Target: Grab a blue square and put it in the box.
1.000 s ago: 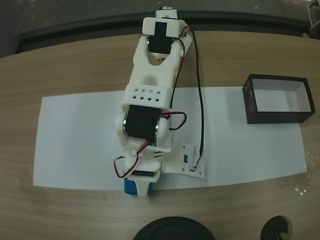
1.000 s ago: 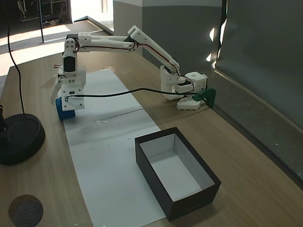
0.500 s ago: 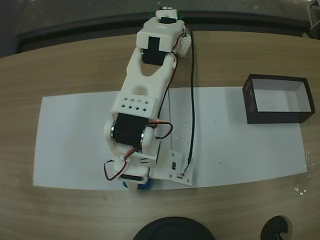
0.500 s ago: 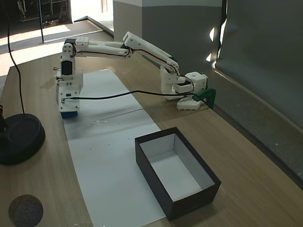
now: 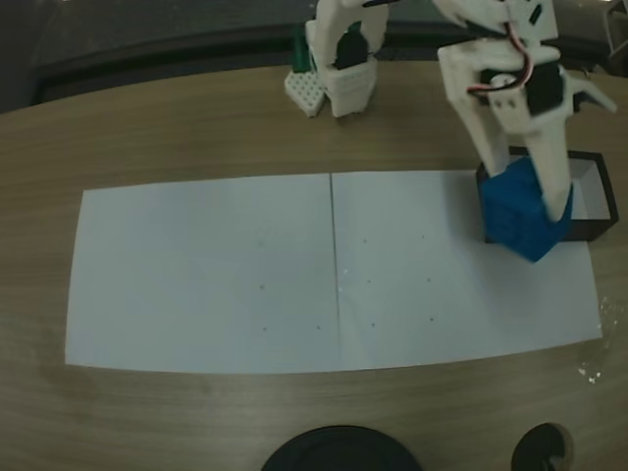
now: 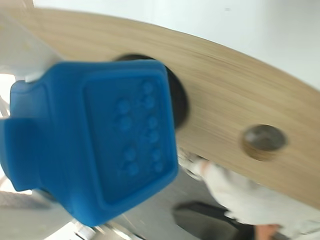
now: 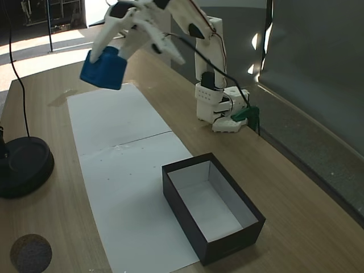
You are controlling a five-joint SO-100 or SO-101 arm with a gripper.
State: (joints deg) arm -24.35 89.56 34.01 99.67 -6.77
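In the wrist view the blue square [image 6: 95, 142] sits right against the lens, clamped in the gripper [image 6: 30, 135], its dimpled face turned to the camera. Behind it runs the wooden table [image 6: 240, 100], with a dark round disc [image 6: 264, 139] lying on it.

In a fixed view from the side, the box [image 7: 213, 213] stands nearest, open top up, its pale inside showing, partly on the white paper sheet [image 7: 114, 170]. A black round base [image 7: 23, 165] rests on the table at the left. Farther back the arm rises from its mount [image 7: 219, 111] and reaches up and to the left, carrying the blue square [image 7: 104, 68] high in the air above the far end of the paper, well apart from the box.

In a fixed view from above, the gripper [image 5: 549, 201] points down, fingers closed on the blue square [image 5: 520, 211], which overlaps the left wall of the box [image 5: 599, 231] in the picture.
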